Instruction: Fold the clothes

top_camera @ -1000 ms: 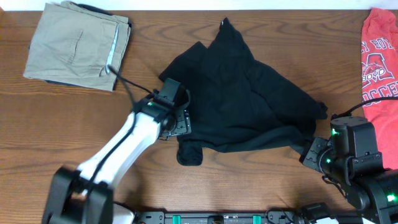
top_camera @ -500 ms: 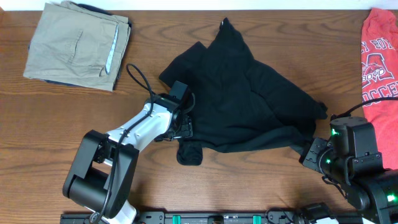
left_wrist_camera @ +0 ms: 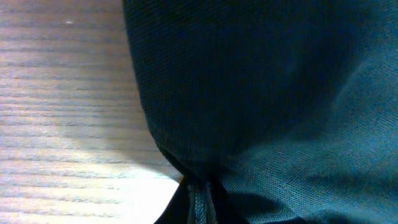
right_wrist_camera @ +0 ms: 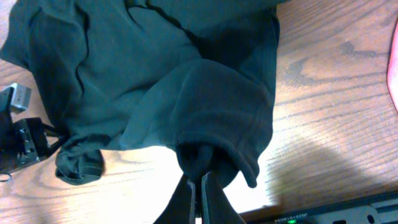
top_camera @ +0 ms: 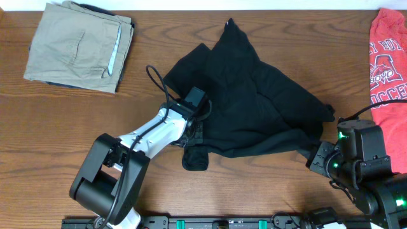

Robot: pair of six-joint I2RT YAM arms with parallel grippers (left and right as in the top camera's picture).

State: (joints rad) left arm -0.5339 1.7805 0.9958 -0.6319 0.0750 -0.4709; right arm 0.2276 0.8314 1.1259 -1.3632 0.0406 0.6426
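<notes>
The clothes are a black shirt (top_camera: pixel 254 102) lying crumpled across the middle of the wooden table (top_camera: pixel 57 133). My left gripper (top_camera: pixel 196 131) is at the shirt's lower left edge. In the left wrist view the left gripper (left_wrist_camera: pixel 200 202) is shut on a pinch of the black fabric (left_wrist_camera: pixel 280 93), which fills most of that frame. At the shirt's lower right corner sits my right gripper (top_camera: pixel 313 151). The right wrist view has that gripper (right_wrist_camera: pixel 201 182) shut on a bunched fold of the shirt (right_wrist_camera: pixel 155 81). A small rolled part of the shirt (top_camera: pixel 194 158) lies just below the left gripper.
Folded khaki trousers (top_camera: pixel 79 44) lie at the back left over something dark. A red printed shirt (top_camera: pixel 388 63) lies along the right edge. Bare wood shows at the left and along the front.
My left arm has swung right to the shirt's lower left edge and its jaws have shut on the fabric. The right arm and its grip have not moved.
</notes>
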